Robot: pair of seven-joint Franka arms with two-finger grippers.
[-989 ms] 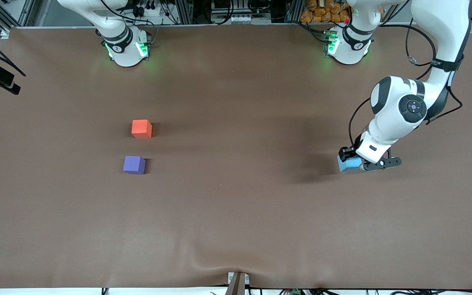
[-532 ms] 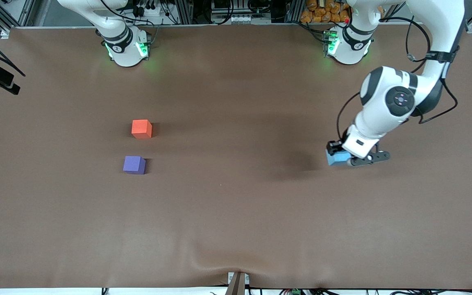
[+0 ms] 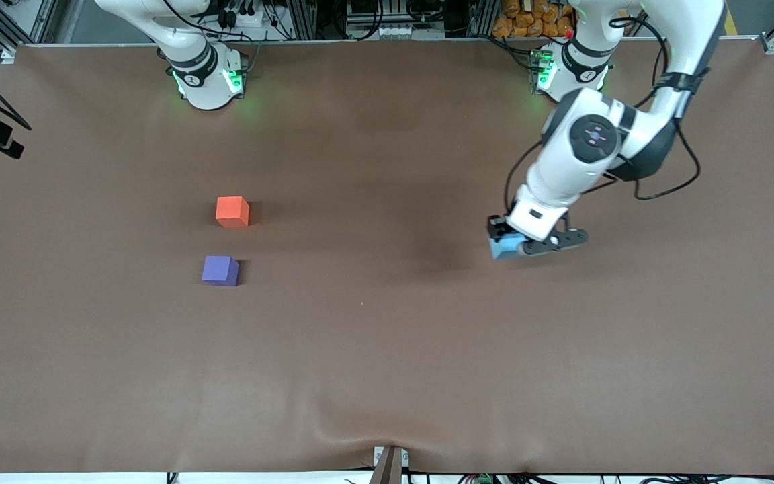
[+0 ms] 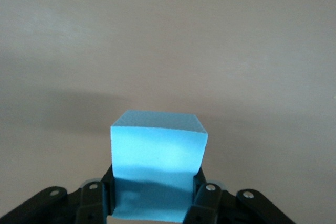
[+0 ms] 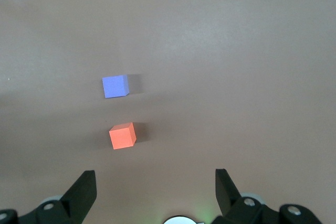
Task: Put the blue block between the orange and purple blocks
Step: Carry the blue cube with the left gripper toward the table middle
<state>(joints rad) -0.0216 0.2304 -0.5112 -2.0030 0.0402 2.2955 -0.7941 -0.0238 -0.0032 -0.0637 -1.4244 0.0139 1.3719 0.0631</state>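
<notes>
a: well, what's on the table [image 3: 387, 349]?

b: brown cloth over all of it, creased at the edge nearest the front camera. biggest thing in view is the left arm [image 3: 582, 148], bent out from its base over the left arm's end of the table.

a: and its gripper?

b: the left gripper [image 3: 509, 243] is up in the air over bare cloth, pinching the blue block [image 3: 504, 249]. in the left wrist view the fingers [image 4: 206, 199] press on two sides of the block [image 4: 157, 153], which sticks out past the tips, shadow on the cloth underneath.

a: the right arm?

b: it waits. its base [image 3: 207, 77] and gripper show from the front. the right gripper [image 5: 152, 187] hangs high with its fingers spread wide, looking down on the other two blocks.

a: where are those?

b: toward the right arm's end, well apart from the blue one. the orange block [image 3: 232, 211] sits farther from the front camera, the purple block [image 3: 220, 270] nearer, a clear gap of cloth between them. both rest flat, not touching; they show in the right wrist view as well, orange [image 5: 123, 136] and purple [image 5: 115, 86].
</notes>
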